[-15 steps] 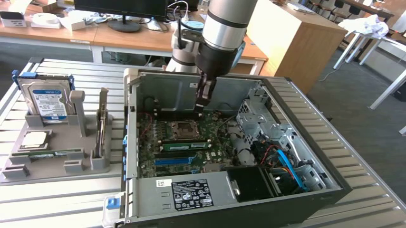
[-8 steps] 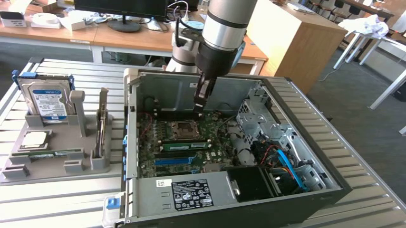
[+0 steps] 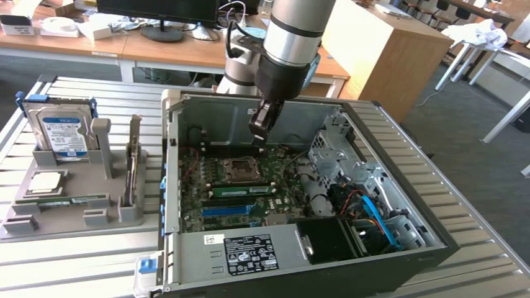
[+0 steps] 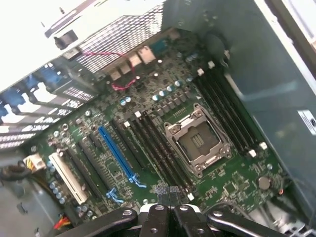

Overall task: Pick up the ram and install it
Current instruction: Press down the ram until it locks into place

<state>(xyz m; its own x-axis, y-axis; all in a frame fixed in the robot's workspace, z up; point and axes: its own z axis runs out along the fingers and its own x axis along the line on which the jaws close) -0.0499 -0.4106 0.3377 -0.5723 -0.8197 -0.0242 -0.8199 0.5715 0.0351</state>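
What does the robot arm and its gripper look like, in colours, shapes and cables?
The arm is a thick silver cylinder with a dark grey joint section and a blue ring. A black cable loops beside it. The gripper is black, narrow and tapering; in the wrist view its black linkage shows round metal pins.

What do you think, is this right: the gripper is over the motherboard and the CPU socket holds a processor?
No. The gripper is over the motherboard, but the CPU socket is empty; the wrist view shows it.
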